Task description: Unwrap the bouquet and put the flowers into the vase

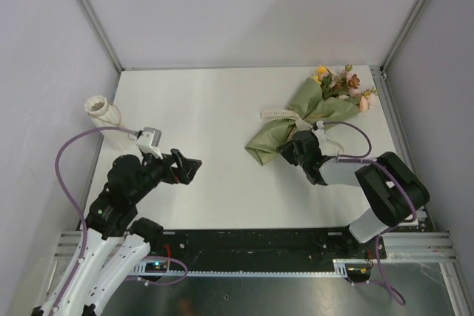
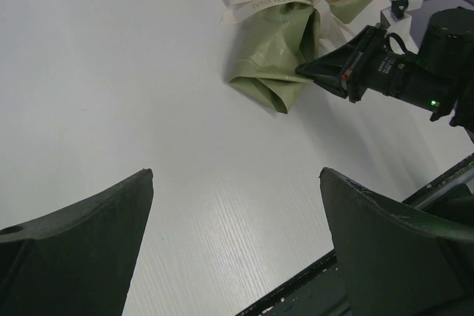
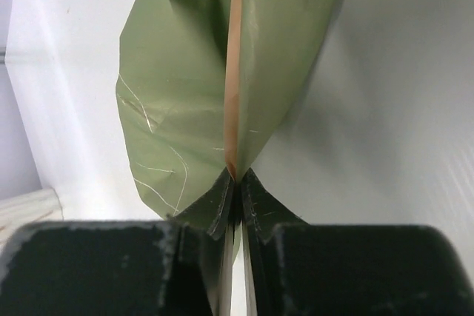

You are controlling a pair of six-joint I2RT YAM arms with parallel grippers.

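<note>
The bouquet [image 1: 296, 120] lies on its side at the right of the table, wrapped in olive-green paper [image 3: 185, 94] and tied with a cream ribbon [image 1: 281, 114]. Its flowers [image 1: 342, 83] point to the far right corner. My right gripper [image 1: 290, 152] is at the bundle's lower end, shut on the paper's edge; a peach-orange inner strip [image 3: 235, 49] runs up from the pinched jaws [image 3: 237, 177]. The cream vase [image 1: 101, 112] stands at the far left. My left gripper [image 1: 191, 166] hovers open at the near left, facing the bouquet [image 2: 285, 49], with only bare table between its fingers [image 2: 235, 175].
Grey walls enclose the white table [image 1: 215, 101] on three sides. A black rail [image 1: 259, 242] runs along the near edge by the arm bases. A purple cable [image 1: 70, 160] loops off the left arm close to the vase.
</note>
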